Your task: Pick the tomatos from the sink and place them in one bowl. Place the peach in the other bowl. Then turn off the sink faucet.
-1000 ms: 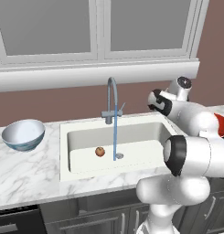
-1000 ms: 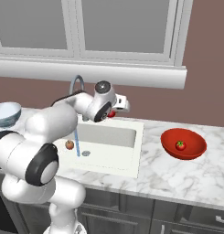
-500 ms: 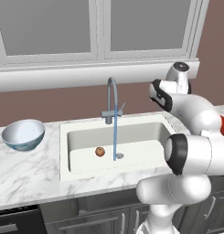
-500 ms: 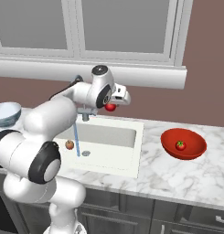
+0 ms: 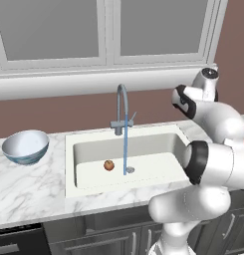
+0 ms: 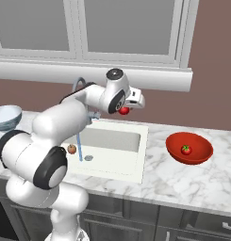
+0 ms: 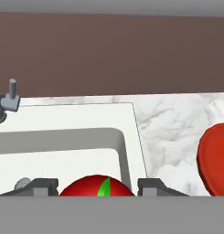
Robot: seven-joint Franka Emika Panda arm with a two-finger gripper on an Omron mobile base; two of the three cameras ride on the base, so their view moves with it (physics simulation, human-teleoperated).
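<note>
White marble table runs under grey windows and a brown wall, holding the sink, where water streams beside the peach. High above the sink's right rim, the tool is clamped on one tomato; another tomato lies in the red bowl

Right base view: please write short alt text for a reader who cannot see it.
The gripper holds a red tomato above the sink. Another tomato lies in the red bowl on the counter; a peach sits in the basin.
</note>
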